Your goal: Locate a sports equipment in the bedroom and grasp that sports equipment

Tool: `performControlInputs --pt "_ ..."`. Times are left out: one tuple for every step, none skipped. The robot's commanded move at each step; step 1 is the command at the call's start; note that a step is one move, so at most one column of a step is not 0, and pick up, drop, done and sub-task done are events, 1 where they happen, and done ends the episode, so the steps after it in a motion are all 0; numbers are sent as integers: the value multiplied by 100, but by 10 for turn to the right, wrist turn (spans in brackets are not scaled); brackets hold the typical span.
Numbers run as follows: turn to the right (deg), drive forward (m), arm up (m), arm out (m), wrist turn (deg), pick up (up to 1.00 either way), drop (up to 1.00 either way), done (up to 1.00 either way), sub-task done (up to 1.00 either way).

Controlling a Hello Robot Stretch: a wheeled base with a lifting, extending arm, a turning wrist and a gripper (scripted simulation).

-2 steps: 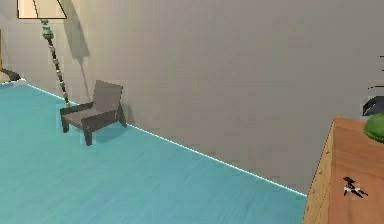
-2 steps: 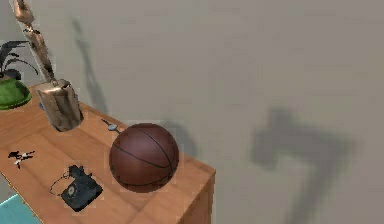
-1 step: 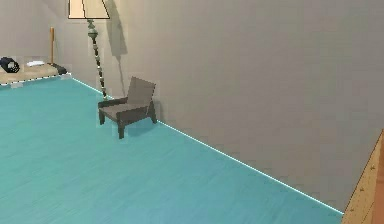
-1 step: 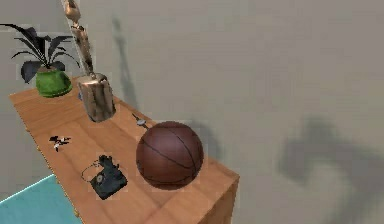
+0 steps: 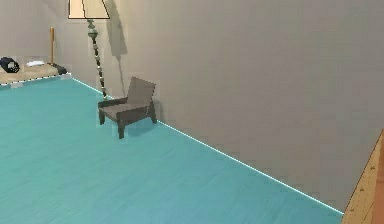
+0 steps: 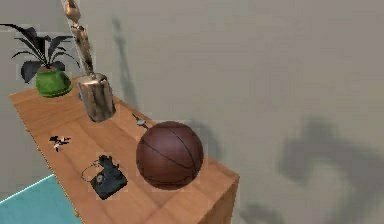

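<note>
The basketball (image 6: 170, 154), a brown-red ball with dark seams, rests just below the middle of the arm side view, on the wooden cabinet top (image 6: 35, 108) near its lower-right end. Left of the ball lies a small dark object (image 6: 108, 178). Farther up the top stands a metallic statue (image 6: 95, 92), and a potted plant (image 6: 45, 65) sits in the upper left corner. In the forward view a grey armchair (image 5: 128, 105) and a floor lamp (image 5: 92, 40) stand by the wall on the teal floor (image 5: 120, 170).

The search step looks finished and the grasp is still ahead. The gripper's state cannot be told. Next the arm would likely have to rise to the ball's height and extend toward it.
</note>
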Motion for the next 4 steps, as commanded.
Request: performControlInputs --pt "0 0 38 0 0 0 0 0 0" --pt "0 0 0 10 0 0 0 0 0" --pt "0 0 0 0 450 0 0 0 0" --pt "0 0 0 0 450 0 0 0 0"
